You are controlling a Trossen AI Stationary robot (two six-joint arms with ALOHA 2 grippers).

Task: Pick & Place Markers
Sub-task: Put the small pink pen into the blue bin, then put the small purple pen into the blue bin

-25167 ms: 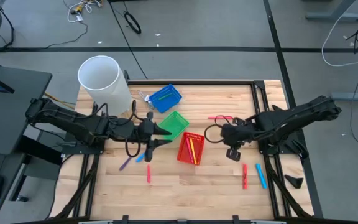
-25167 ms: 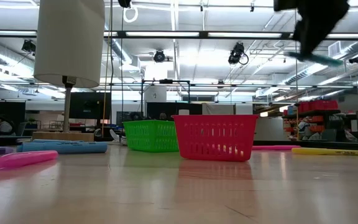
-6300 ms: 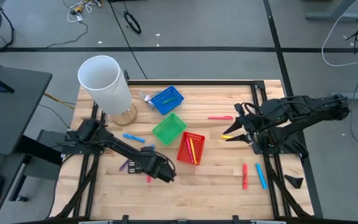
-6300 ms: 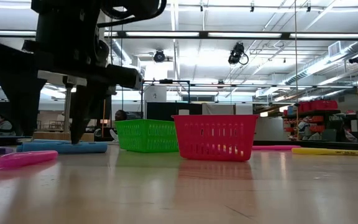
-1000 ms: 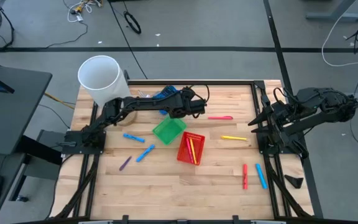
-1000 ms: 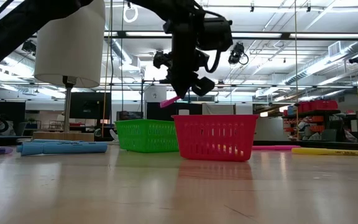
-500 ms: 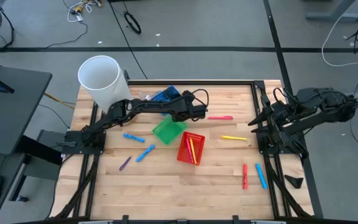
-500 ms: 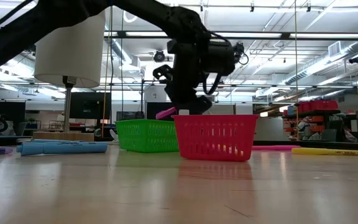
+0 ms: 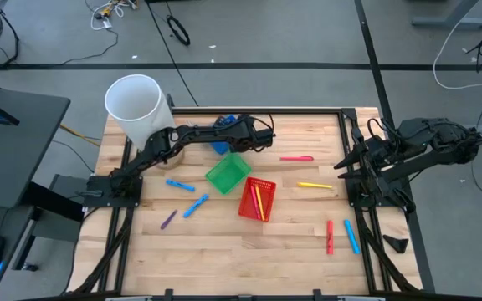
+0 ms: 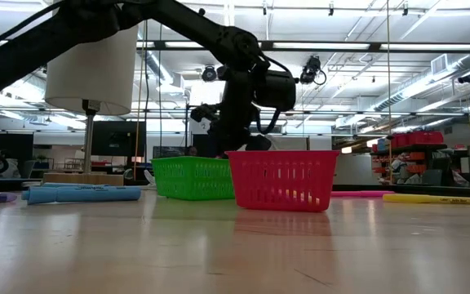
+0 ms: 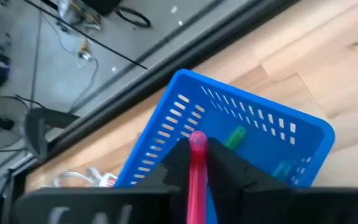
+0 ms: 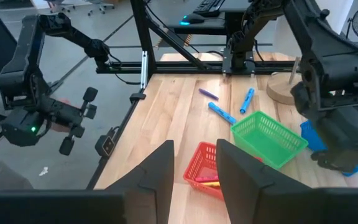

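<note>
My left gripper (image 11: 197, 149) is shut on a pink marker (image 11: 196, 180) and hangs over the blue basket (image 11: 253, 140) at the table's far side (image 9: 234, 134). A green marker (image 11: 235, 135) and a blue one (image 11: 281, 169) lie in that basket. In the low view the red basket (image 10: 282, 180) hides the gripper's fingertips and the marker. My right gripper (image 12: 197, 168) waits open at the table's right edge (image 9: 341, 163). Loose markers lie flat on the table: pink (image 9: 296, 157), yellow (image 9: 315, 186), red (image 9: 330, 237), blue (image 9: 352, 236). My left gripper pinches the pink marker between its two fingers (image 11: 176, 163). The marker lies along the fingers, and its rounded end (image 11: 197, 139) sticks out past their tips. The fingers slant down toward the table's far left corner. The marker is lifted clear, over the blue basket.
The green basket (image 9: 228, 173) and the red basket (image 9: 256, 199), which holds yellow and red markers, stand mid-table. A tall white cylinder (image 9: 141, 109) stands at the far left. Two blue markers (image 9: 174, 185) (image 9: 195, 206) and a purple one (image 9: 168, 220) lie near left.
My left gripper has sunk toward the blue basket with the pink marker and has turned a lot. In the low view the marker has dropped behind the red basket's rim. My right arm has risen and opened its gripper.
</note>
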